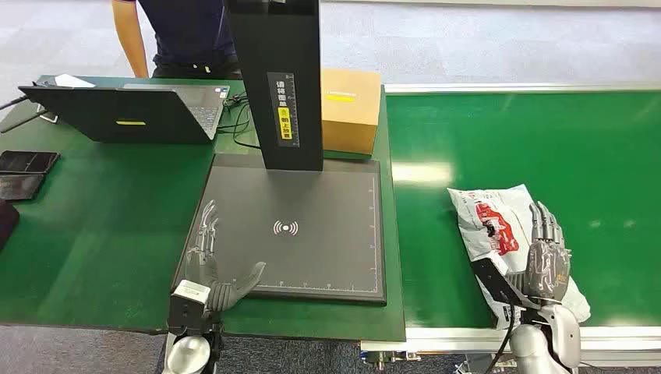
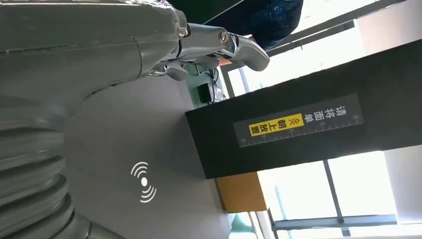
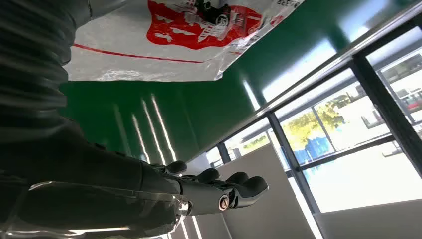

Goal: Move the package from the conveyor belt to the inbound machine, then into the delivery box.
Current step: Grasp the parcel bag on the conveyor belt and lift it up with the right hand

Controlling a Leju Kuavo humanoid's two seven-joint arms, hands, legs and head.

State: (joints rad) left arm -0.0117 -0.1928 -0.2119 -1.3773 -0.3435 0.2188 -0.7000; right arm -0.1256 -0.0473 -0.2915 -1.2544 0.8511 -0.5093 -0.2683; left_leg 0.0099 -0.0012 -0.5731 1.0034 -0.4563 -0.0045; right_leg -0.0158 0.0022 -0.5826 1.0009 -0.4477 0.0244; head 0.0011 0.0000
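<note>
The package (image 1: 499,226), a white plastic mailer printed in red, is lying on the green conveyor belt (image 1: 546,140), at its near edge. The right hand (image 1: 546,261) is being held over the package's near end with its fingers (image 1: 543,220) extended and slightly apart, nothing being gripped. The left hand (image 1: 210,269) is being rested open at the near left corner of the inbound machine (image 1: 312,226), whose dark platform is lying on the bench (image 1: 93,218), fingers spread.
</note>
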